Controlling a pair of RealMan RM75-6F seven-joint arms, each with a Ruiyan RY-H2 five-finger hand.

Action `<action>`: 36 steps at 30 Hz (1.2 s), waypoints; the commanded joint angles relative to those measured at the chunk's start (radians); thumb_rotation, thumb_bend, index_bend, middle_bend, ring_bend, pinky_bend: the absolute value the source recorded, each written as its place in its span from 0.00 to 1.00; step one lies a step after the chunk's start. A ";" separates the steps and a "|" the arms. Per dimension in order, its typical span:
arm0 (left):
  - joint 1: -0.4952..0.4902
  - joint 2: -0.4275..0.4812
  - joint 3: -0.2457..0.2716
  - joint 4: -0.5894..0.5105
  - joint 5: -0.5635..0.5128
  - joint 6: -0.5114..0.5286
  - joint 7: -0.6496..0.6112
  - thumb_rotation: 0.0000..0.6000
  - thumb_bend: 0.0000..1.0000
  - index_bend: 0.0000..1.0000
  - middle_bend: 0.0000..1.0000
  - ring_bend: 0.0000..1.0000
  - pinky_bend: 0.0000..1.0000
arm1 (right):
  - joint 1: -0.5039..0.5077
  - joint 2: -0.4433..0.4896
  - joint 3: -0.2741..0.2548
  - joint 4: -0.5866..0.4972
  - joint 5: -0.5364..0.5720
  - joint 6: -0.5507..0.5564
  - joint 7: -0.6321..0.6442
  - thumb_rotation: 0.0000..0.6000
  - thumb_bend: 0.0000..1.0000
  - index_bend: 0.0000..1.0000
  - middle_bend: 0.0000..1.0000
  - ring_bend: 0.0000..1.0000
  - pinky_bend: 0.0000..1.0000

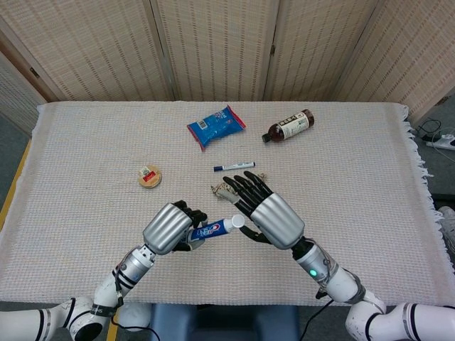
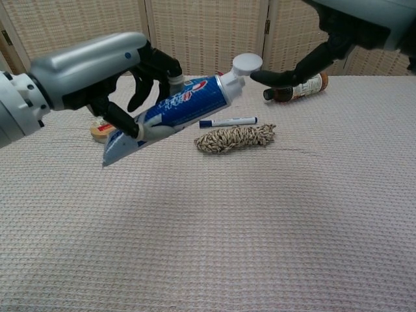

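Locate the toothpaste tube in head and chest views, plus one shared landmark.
Head view: toothpaste tube lies low and centre, held by the left robot hand, cap pointing toward the right robot hand.
Chest view: toothpaste tube sits upper left of centre, tilted with its cap up and to the right.
Shared landmark: the blue marker beside the rope bundle.

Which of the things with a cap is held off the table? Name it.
The toothpaste tube, gripped by the left hand; the marker and bottle lie on the cloth.
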 commanded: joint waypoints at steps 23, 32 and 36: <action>0.009 -0.022 0.021 0.117 -0.028 -0.018 0.030 1.00 0.52 0.82 0.86 0.71 0.53 | -0.054 0.069 -0.059 0.018 -0.014 0.069 0.037 1.00 0.38 0.00 0.02 0.03 0.00; -0.019 -0.135 0.051 0.371 -0.058 -0.102 0.087 1.00 0.52 0.66 0.76 0.57 0.44 | -0.145 0.159 -0.078 0.072 0.017 0.158 0.115 1.00 0.38 0.00 0.02 0.03 0.00; -0.037 -0.192 0.046 0.438 -0.077 -0.134 0.099 1.00 0.50 0.58 0.70 0.52 0.42 | -0.164 0.168 -0.090 0.095 0.018 0.167 0.136 1.00 0.38 0.00 0.02 0.03 0.00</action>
